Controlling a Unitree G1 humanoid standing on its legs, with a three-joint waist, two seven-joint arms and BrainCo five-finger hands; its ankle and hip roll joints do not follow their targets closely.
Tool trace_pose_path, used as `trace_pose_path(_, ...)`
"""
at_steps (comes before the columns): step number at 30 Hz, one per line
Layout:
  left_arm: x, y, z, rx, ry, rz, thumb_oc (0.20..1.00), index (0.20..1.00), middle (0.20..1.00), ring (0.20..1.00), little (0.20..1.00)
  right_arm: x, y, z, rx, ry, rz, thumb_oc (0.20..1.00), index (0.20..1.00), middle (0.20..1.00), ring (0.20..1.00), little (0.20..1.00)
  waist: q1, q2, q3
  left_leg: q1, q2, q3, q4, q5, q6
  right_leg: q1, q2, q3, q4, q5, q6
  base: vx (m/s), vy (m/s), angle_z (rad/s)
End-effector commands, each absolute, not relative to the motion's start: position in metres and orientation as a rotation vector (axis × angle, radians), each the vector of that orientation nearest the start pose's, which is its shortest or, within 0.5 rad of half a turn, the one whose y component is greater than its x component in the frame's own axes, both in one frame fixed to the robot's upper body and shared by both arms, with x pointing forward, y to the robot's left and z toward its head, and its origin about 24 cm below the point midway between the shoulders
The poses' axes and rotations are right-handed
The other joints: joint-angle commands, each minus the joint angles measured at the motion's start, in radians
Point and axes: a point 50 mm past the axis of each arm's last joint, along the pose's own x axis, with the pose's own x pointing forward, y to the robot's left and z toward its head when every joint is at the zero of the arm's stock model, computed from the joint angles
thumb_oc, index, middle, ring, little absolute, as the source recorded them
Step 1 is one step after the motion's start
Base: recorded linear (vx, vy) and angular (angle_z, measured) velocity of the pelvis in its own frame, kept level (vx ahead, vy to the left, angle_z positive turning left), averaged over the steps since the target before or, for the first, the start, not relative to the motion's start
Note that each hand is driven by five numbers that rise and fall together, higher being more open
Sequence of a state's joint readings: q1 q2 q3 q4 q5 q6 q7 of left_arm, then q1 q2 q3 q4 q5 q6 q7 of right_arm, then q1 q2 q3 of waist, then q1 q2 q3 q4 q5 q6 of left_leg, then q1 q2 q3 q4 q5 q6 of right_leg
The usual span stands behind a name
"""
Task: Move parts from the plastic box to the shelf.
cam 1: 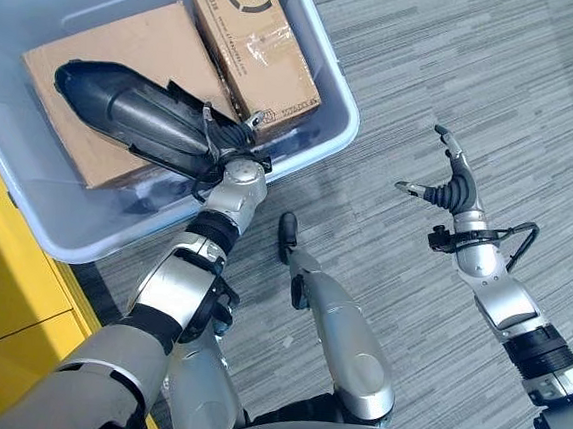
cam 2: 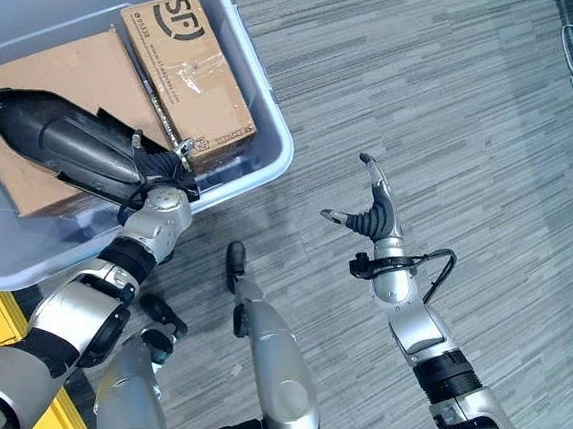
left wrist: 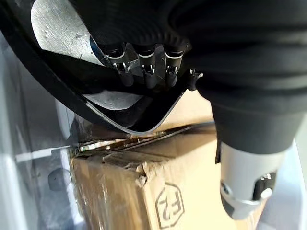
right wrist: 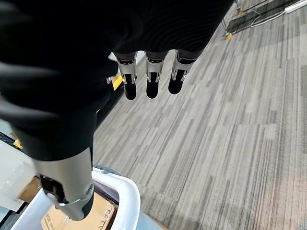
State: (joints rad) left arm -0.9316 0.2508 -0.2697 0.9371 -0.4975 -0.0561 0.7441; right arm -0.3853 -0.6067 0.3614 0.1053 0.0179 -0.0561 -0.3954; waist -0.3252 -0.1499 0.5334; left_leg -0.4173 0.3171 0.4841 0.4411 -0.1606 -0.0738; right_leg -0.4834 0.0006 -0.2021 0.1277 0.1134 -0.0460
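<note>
Left eye view: plastic box (cam 1: 318,137) holds cardboard boxes (cam 1: 253,41), black part (cam 1: 135,111).

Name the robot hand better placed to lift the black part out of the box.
Left. The left robot hand is already at the black part inside the plastic box; the right robot hand hangs open over the carpet.

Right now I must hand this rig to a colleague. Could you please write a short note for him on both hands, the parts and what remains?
Left hand: inside the plastic box, fingers against the near end of the long black part; grip not confirmed.
Right hand: open over the carpet, holding nothing.
The black part lies across the larger cardboard box; a smaller cardboard box lies beside it.
Done: nothing out of the box.
Left: lift the part and carry it to the shelf.
</note>
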Motion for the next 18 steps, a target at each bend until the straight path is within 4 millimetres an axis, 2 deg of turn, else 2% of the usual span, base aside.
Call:
trace_pose_path(1,0.398,0.172,0.139,0.074,-0.073,0.511,1.0,1.0,1.0,1.0,1.0,0.303,-0.192,0.146,-0.563,-0.433,-0.086,1.0,1.0,1.0,1.0,1.0,0.033,-0.098,-0.013,-0.022,0.118,-0.02,0.05,0.073,-0.115,-0.017,-0.07,-0.022,0.142,-0.16,0.142,0.0,0.0,0.0)
trace_pose_path(3,0.398,0.165,0.141,0.149,-0.107,0.468,1.0,1.0,1.0,1.0,1.0,0.303,-0.193,0.144,-0.565,-0.434,-0.081,1.0,1.0,1.0,1.0,1.0,0.031,-0.092,-0.013,-0.018,0.116,-0.016,0.047,0.076,-0.114,-0.016,-0.07,-0.019,0.14,-0.16,0.141,0.0,0.0,0.0)
trace_pose_path(7,0.397,0.163,0.145,0.227,-0.158,0.476,1.0,1.0,1.0,1.0,1.0,0.301,-0.193,0.143,-0.568,-0.434,-0.07,1.0,1.0,1.0,1.0,1.0,0.029,-0.087,-0.013,-0.012,0.113,-0.013,0.043,0.081,-0.114,-0.013,-0.068,-0.015,0.141,-0.163,0.14,0.0,0.009,-0.04)
trace_pose_path(11,0.395,0.165,0.164,0.442,-0.331,0.496,1.0,1.0,1.0,1.0,1.0,0.298,-0.193,0.133,-0.569,-0.42,-0.065,1.0,1.0,1.0,1.0,1.0,0.033,-0.077,-0.013,0.0,0.109,-0.009,0.03,0.087,-0.114,-0.004,-0.067,-0.013,0.138,-0.165,0.138,-0.01,0.008,-0.07)
trace_pose_path(13,0.394,0.165,0.173,0.601,-0.429,0.483,1.0,1.0,1.0,1.0,1.0,0.297,-0.195,0.13,-0.565,-0.417,-0.068,1.0,1.0,1.0,1.0,1.0,0.034,-0.074,-0.013,0.004,0.107,-0.009,0.026,0.089,-0.114,-0.002,-0.068,-0.013,0.138,-0.165,0.139,0.0,0.0,0.0)
trace_pose_path(16,0.394,0.169,0.186,0.689,-0.502,0.473,1.0,1.0,1.0,1.0,1.0,0.295,-0.199,0.127,-0.566,-0.41,-0.068,1.0,1.0,1.0,1.0,1.0,0.039,-0.066,-0.013,0.006,0.102,-0.01,0.019,0.092,-0.113,-0.002,-0.07,-0.014,0.141,-0.166,0.138,0.0,0.0,0.0)
trace_pose_path(18,0.39,0.174,0.192,0.714,-0.574,0.533,1.0,1.0,1.0,1.0,1.0,0.291,-0.199,0.12,-0.56,-0.405,-0.062,1.0,1.0,1.0,1.0,1.0,0.044,-0.057,-0.013,0.014,0.096,-0.013,0.01,0.093,-0.111,0.003,-0.07,-0.013,0.142,-0.171,0.136,0.0,0.0,0.0)
